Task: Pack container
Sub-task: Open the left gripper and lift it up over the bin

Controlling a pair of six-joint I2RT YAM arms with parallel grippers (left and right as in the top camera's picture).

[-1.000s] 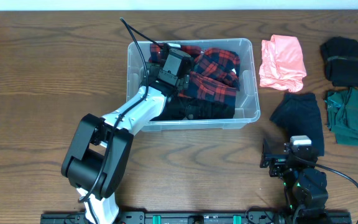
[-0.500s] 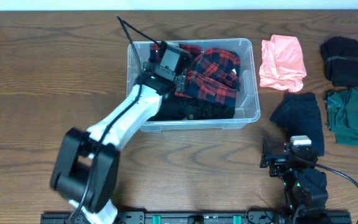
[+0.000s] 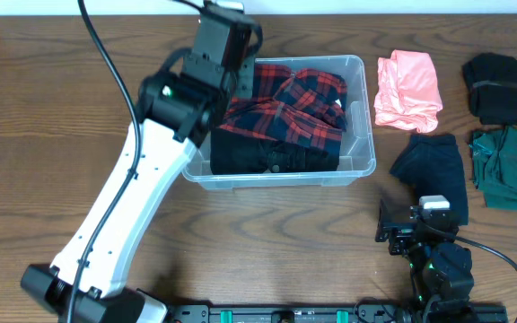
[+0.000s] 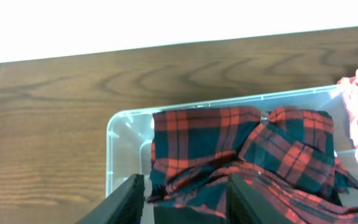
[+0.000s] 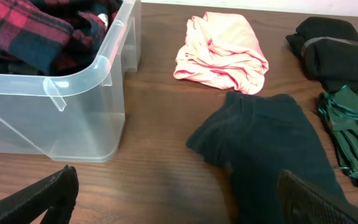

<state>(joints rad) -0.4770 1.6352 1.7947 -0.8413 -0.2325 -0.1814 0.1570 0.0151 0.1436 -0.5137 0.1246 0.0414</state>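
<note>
The clear container stands at the table's middle back. It holds a red and navy plaid garment on top of a black one. My left gripper hangs high over the container's back left corner. In the left wrist view its fingers stand apart with nothing between them, and the plaid garment and the container's rim lie below. My right gripper rests low and open near the front right, beside a dark navy garment.
To the right of the container lie a pink garment, a black one, a green one and the navy one. The left arm's cable loops over the table's left back.
My left arm has risen out of the container and drawn back toward its rear left corner, its jaws narrowing. The plaid garment stays in the container. The right arm has not moved.
</note>
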